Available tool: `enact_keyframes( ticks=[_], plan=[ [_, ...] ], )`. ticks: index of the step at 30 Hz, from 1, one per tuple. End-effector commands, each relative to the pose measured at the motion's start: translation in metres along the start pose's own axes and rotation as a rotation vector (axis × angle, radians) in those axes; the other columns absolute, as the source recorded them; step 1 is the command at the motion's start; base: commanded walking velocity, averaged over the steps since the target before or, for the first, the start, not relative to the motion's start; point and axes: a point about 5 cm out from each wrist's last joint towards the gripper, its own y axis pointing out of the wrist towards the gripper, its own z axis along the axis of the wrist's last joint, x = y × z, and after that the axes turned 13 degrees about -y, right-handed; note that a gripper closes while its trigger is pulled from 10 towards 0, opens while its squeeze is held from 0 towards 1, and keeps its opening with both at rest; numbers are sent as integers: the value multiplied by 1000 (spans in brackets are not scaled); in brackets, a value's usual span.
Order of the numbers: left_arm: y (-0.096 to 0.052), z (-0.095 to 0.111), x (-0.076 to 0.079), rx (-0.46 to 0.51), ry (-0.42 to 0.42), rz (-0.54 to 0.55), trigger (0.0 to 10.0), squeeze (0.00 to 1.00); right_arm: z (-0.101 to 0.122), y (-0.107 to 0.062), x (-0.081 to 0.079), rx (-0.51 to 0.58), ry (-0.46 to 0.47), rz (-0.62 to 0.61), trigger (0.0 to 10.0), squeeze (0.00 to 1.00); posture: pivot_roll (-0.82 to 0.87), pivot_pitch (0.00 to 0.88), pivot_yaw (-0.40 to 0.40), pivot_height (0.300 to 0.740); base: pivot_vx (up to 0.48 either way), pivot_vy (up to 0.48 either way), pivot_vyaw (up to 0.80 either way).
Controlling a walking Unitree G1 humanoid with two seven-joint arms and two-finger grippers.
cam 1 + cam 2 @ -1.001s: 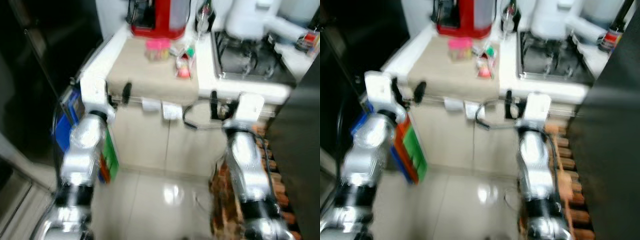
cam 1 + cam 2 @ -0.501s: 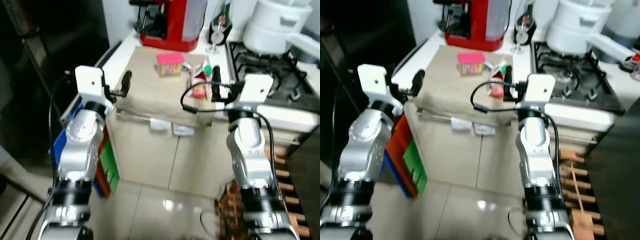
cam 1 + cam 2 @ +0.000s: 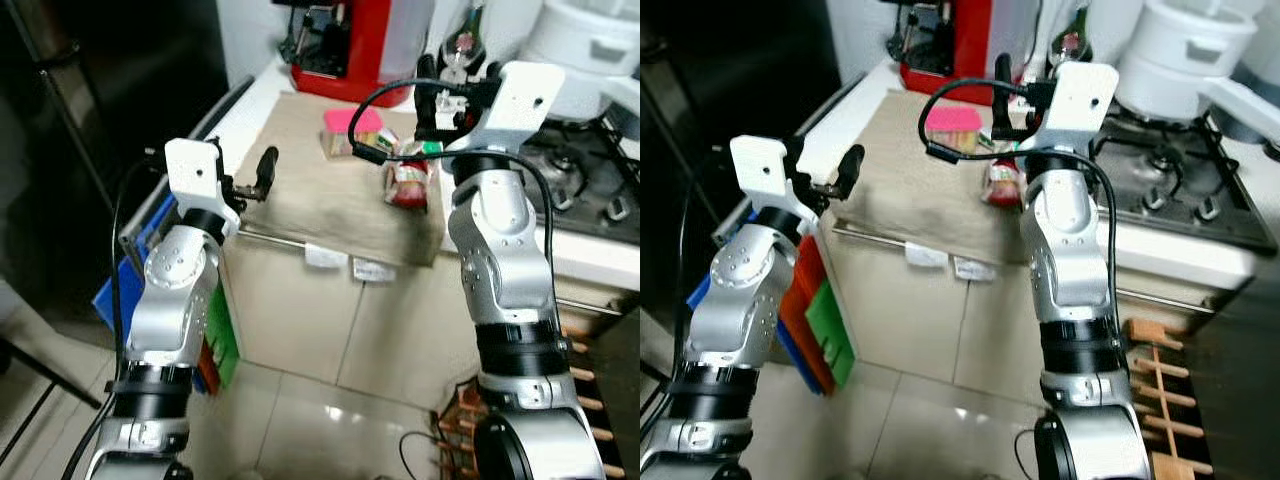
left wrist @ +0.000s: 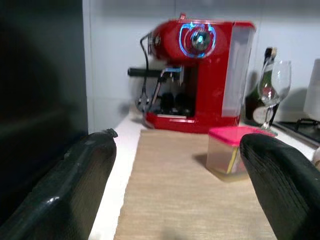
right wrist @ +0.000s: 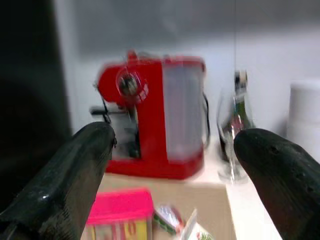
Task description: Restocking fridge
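Above the counter mat [image 3: 330, 190], right hand [image 5: 175, 165] raised higher, left hand [image 4: 180, 175] spread

The right wrist view is blurred, so the red coffee machine [image 5: 150, 115], the wine glass [image 5: 227, 130] and the bottle [image 5: 241, 107] behind it lose their detail, and the pink-lidded box [image 5: 119, 215] and the packets [image 5: 180, 225] beside it are cut off by the picture's edge. In the left wrist view the fingers [image 4: 65, 192] run out of the frame. In the head views the right arm hides part of the red packet [image 3: 407, 185], the white pot [image 3: 1180, 55] is cropped, and the dark fridge [image 3: 110, 110] shows no detail.
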Motion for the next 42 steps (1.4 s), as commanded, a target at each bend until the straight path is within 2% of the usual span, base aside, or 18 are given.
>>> enact_keyframes(
  ticks=[1, 9, 18, 24, 27, 42],
  plan=[
    [1, 5, 2, 5, 8, -14, 10000, 0, -5, 6, 2, -92, -12, -34, 10000, 0, 26, 0, -10, 740, 0, 0, 0],
    [1, 7, -1, 9, 15, 2, 10000, 0, -21, 14, -8, -233, -23, -30, 10000, 0, 28, 0, -19, 740, 0, 0, 0],
    [2, 7, -1, 6, 14, 0, 10000, 0, -30, 18, -2, -327, -79, -112, 10000, 0, 31, 0, -20, 740, 0, 0, 0],
    [3, 7, -2, 6, 15, 9, 10000, 0, -38, 17, -4, -388, -38, -108, 10000, 0, 25, 0, -23, 740, 0, 0, 0],
    [3, 7, -1, 7, 12, 11, 10000, 0, -40, 17, -6, -408, -10, -94, 10000, 0, 24, 0, -25, 740, 0, 0, 0],
    [4, 6, -1, 7, 8, 21, 10000, 0, -42, 19, -6, -415, -12, -69, 10000, 0, 19, 0, -30, 740, 0, 0, 0]
  ],
)
